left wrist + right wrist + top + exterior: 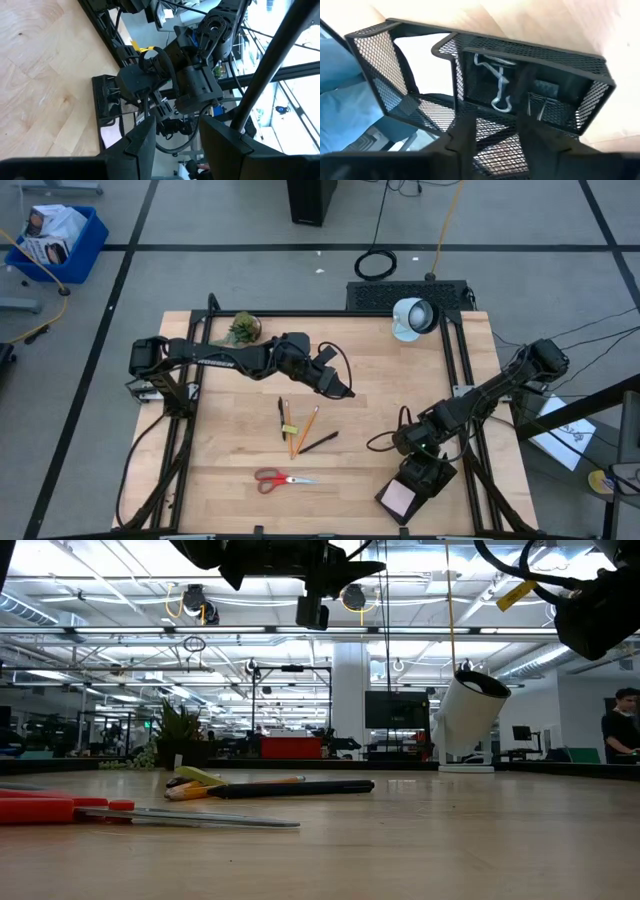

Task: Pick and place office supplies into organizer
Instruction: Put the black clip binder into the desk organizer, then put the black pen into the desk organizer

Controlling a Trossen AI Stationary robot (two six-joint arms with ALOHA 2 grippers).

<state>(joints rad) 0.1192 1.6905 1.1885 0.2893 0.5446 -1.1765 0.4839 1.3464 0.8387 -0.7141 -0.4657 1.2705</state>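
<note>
The black mesh organizer [425, 477] stands at the table's near right corner, with a pink sticky-note pad [399, 500] in its near compartment. Two small black clips with wire handles [499, 82] [542, 97] lie in its smaller compartments. My right gripper [420, 456] hovers just above the organizer, pointing steeply down and open, with nothing between its fingers. Pencils [300, 428] and black pens [318, 443] lie flat at mid-table, and the red-handled scissors [283, 478] lie nearer the front edge. My left gripper [345, 388] hangs open and empty above the table's middle.
A small green potted plant [243, 328] stands at the far left, and a round white lamp [412, 317] at the far right. A black box with cables [405, 295] lies beyond the far edge. Bare wood lies between the pens and the organizer.
</note>
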